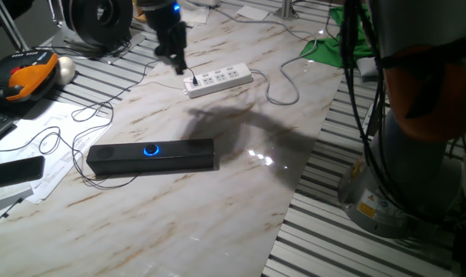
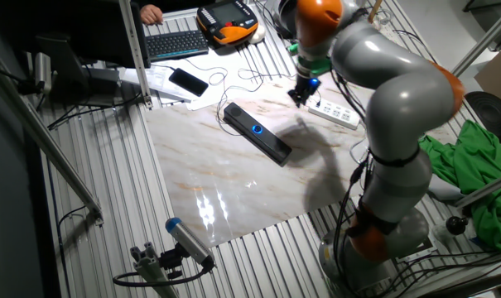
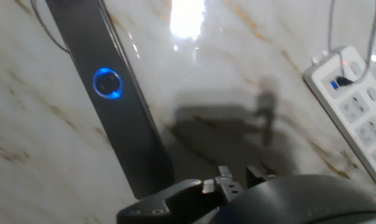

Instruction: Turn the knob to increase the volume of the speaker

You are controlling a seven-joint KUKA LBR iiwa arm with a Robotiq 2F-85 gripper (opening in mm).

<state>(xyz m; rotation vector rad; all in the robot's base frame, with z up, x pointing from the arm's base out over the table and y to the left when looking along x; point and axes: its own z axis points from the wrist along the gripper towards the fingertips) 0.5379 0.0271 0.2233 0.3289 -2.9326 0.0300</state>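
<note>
The speaker (image 1: 152, 156) is a long black bar lying on the marble tabletop, with a thin black cable at its left end. The knob (image 1: 151, 150) glows as a blue ring in its middle. Both also show in the other fixed view, speaker (image 2: 258, 132) and knob (image 2: 257, 128), and in the hand view, speaker (image 3: 122, 106) and knob (image 3: 107, 83). My gripper (image 1: 176, 65) hangs in the air well behind the speaker, above the end of the power strip, apart from the knob. Its fingers are slightly open and hold nothing. It also shows in the other fixed view (image 2: 296, 99).
A white power strip (image 1: 219, 79) with plugged cables lies behind the speaker. A flat black phone (image 1: 13, 171) rests on papers at the left. An orange pendant (image 1: 28, 77), a keyboard (image 2: 175, 43) and loose cables sit beyond. Green cloth (image 2: 469, 174) lies off the table's right.
</note>
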